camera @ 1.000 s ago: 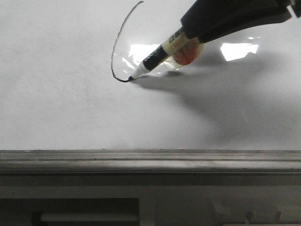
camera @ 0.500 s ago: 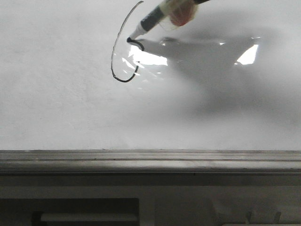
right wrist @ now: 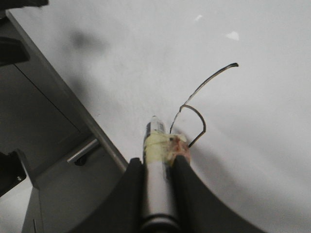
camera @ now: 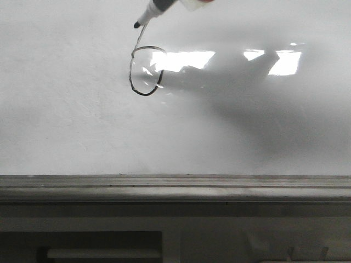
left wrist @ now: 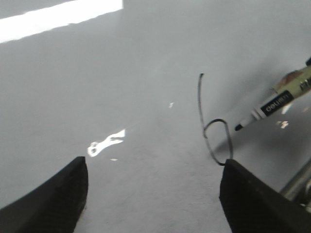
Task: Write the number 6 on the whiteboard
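The number 6 (camera: 131,81) is a thin black line on the whiteboard (camera: 71,120), a curved upstroke ending in a closed loop. It also shows in the left wrist view (left wrist: 199,99) and the right wrist view (right wrist: 198,118). My right gripper (right wrist: 158,167) is shut on a marker (right wrist: 156,143) with tape round its barrel. In the front view only the marker (camera: 156,7) shows at the top edge, its black tip over the upstroke above the loop. My left gripper (left wrist: 153,194) is open and empty over bare board beside the 6; the marker (left wrist: 272,103) points toward the loop.
A grey-brown ledge (camera: 175,183) runs along the board's near edge, with a dark grey cabinet front and handle (right wrist: 82,150) below it. Bright light reflections (camera: 186,59) lie on the board right of the loop.
The marker finished the loop of the 6, then moved away along the upstroke toward the top of the front view. The right gripper has left that view.
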You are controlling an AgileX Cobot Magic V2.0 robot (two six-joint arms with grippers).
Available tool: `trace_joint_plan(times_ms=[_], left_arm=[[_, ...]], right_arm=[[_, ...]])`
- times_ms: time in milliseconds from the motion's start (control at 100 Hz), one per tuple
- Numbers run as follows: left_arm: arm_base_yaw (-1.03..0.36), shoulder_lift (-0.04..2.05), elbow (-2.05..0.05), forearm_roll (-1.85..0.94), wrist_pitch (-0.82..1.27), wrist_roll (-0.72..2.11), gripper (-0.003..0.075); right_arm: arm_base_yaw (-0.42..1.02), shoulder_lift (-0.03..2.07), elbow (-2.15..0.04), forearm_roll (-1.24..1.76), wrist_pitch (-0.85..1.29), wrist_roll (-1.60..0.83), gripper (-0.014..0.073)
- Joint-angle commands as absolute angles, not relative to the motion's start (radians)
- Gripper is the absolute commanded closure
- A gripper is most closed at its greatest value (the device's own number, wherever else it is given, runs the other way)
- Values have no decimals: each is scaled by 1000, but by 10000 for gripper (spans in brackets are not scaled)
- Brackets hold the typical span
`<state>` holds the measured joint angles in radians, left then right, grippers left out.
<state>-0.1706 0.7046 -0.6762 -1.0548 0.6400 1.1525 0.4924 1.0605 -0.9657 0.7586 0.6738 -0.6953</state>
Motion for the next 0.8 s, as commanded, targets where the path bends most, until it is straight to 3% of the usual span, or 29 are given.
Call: trace_joint_plan(times_ms=[0, 310, 540, 790], left_arm=[[-194, 721, -702, -1198, 671, 1242, 209], [-478, 880, -702, -1251, 622, 1355, 209], [-685, 1011, -748, -1255, 474, 1383, 209], [-779, 1143, -837, -1247, 401, 1407, 210]], right_arm=[[476, 1021, -1001, 782, 699, -712, 639], [477, 1024, -1001, 782, 765, -712, 639], [478, 1041, -1001, 782, 802, -712, 639], [478, 1041, -1001, 782, 831, -712, 639]])
